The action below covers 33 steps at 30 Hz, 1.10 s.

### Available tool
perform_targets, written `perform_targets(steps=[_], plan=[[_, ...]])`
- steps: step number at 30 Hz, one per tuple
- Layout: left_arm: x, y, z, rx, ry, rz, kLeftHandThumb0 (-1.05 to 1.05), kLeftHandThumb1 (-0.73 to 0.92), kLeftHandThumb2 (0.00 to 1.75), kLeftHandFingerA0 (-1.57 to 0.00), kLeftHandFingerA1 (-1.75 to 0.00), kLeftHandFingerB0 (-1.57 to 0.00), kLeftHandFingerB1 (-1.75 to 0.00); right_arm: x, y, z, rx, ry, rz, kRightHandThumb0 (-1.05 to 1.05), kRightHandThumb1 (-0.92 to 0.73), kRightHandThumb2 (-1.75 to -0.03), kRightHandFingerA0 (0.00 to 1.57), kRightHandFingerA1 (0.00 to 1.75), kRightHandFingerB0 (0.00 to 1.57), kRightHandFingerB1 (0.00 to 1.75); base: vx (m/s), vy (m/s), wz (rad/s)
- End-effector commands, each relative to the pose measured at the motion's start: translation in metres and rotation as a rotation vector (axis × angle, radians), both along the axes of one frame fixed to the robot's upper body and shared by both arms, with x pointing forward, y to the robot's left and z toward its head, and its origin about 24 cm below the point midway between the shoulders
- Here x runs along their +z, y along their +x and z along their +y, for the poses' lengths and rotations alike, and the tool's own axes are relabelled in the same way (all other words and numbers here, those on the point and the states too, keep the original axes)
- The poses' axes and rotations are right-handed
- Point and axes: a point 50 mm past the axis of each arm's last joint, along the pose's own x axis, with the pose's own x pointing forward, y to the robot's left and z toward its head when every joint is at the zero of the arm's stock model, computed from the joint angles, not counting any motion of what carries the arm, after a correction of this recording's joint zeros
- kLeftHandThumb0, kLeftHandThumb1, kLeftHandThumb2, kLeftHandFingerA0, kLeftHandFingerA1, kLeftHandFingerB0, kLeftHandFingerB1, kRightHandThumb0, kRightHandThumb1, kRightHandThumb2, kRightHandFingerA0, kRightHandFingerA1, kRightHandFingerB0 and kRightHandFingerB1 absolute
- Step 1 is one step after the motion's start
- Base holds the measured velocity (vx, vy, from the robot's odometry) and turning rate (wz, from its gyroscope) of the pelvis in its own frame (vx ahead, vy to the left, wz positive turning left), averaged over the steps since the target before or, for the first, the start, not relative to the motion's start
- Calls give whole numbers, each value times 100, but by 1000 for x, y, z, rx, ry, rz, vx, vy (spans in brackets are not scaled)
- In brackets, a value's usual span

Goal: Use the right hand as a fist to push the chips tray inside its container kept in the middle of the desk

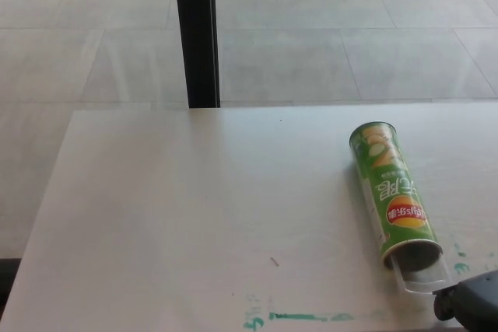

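right hand [471, 310] at the clear tray's [424, 278] protruding end, finger state unreadable; green chips can [393, 192] lying on desk [179, 215]

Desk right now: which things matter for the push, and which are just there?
Job:
- green chips can, lying on its side
- clear tray, partly sticking out of its open end
- right hand, at the tray's end

Incidental:
- green marks on desk
- black post

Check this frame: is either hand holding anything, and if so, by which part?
Nothing is held. The right hand only meets the outer end of the clear chips tray sticking out of the green chips can. The left hand is out of view.
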Motion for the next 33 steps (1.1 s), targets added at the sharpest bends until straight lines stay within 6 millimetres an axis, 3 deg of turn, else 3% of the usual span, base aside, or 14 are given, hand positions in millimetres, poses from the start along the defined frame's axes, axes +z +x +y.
perform_targets(steps=[1, 2, 3, 4, 5, 24, 25, 26, 27, 33], plan=[[3, -2, 2, 4, 27, -7, -76, 92, 68, -60, -62, -52, -50, 0, 5, -5, -9, -20, -47, -61, -73, -62, 97, 117, 46, 46, 0, 0, 0], [3, -2, 3, 15, 22, -3, -76, 92, 67, -63, -62, -54, -50, 0, 8, -6, -19, -33, -51, -62, -75, -63, 99, 115, 44, 43, 0, 0, 0], [3, -2, 3, 14, 21, -5, -72, 72, 110, -58, -69, -50, -61, 0, 8, -6, -19, -31, -56, -61, -75, -63, 98, 115, 45, 43, 0, 0, 0], [3, -2, 3, 13, 20, -6, -72, 72, 110, -58, -69, -50, -61, 0, 8, -6, -19, -30, -58, -61, -75, -63, 98, 115, 45, 43, 0, 0, 0], [3, -2, 3, 12, 21, -4, -77, 92, 68, -63, -63, -55, -50, -1, 9, -6, -19, -24, -60, -60, -74, -62, 99, 114, 45, 44, 0, 0, 0], [5, -3, 4, 0, 45, -1, -78, 92, 69, -62, -64, -54, -51, -6, 27, 16, -5, 28, -74, -57, -71, -62, 95, 122, 43, 41, 0, 0, 0], [5, -4, 4, 1, 43, -5, -78, 92, 68, -62, -65, -55, -52, -6, 28, 16, -11, 31, -66, -58, -72, -60, 93, 113, 43, 41, 0, 0, 0], [5, -4, 4, 16, 31, -15, -73, 71, 110, -58, -69, -51, -62, -8, 31, 15, -19, 38, -75, -54, -70, -62, 97, 117, 43, 41, 0, 0, 0], [5, -4, 4, 13, 32, -15, -76, 92, 67, -62, -65, -55, -52, -8, 32, 15, -38, 37, -62, -53, -71, -62, 93, 120, 39, 39, 0, 0, 0], [4, -5, 4, 26, 29, -13, -76, 91, 67, -64, -64, -57, -51, -10, 45, 9, -59, 32, -91, -50, -67, -60, 91, 109, 42, 41, 0, 0, 0]])
